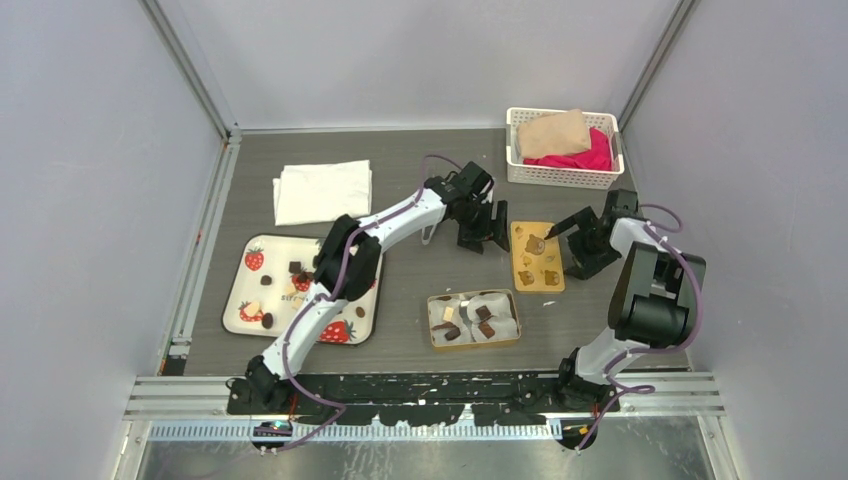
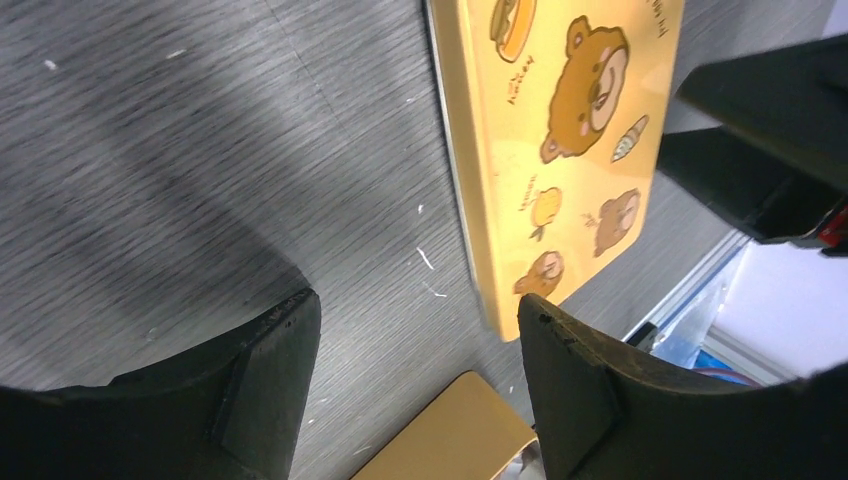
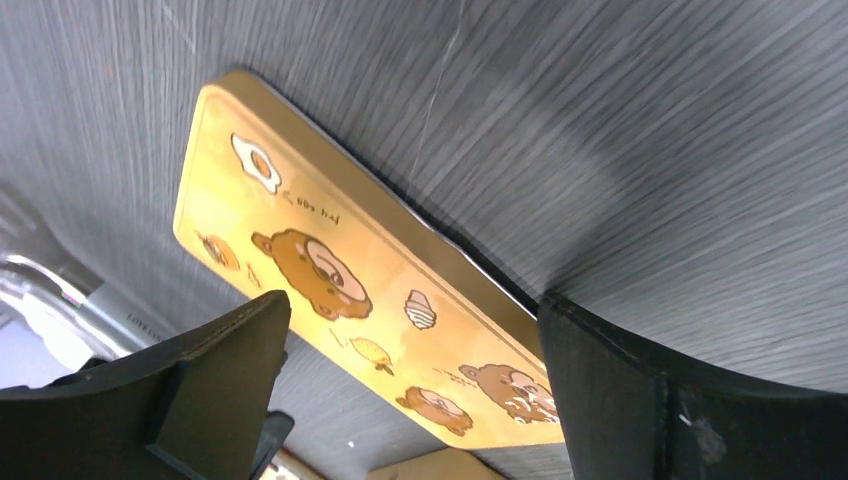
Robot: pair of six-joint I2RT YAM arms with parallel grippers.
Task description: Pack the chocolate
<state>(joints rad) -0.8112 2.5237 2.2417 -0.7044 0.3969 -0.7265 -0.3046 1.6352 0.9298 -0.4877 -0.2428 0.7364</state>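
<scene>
Left arm (image 1: 400, 215), right arm (image 1: 655, 290): white links, chunky black joints, purplish cables (image 1: 346, 268) trailing alongside. Matte black claw fingers (image 2: 265, 390), edges possibly a little chipped.

no lettering reads clearly. the golden-yellow lid (image 3: 300, 230), lying between and just beyond the fingers of the right gripper (image 3: 412, 305), carries small brown handwritten-style captions beside its cartoons. the one next to the egg drawing (image 3: 255, 163) shows a few strokes that cannot be made out. ahead and to the right of the left gripper (image 2: 412, 315), the same lid's captions run sideways beside the bears and are illegible. well to that gripper's left, a faint dark line on the strawberry tray (image 1: 245, 288) is too small to read.
</scene>
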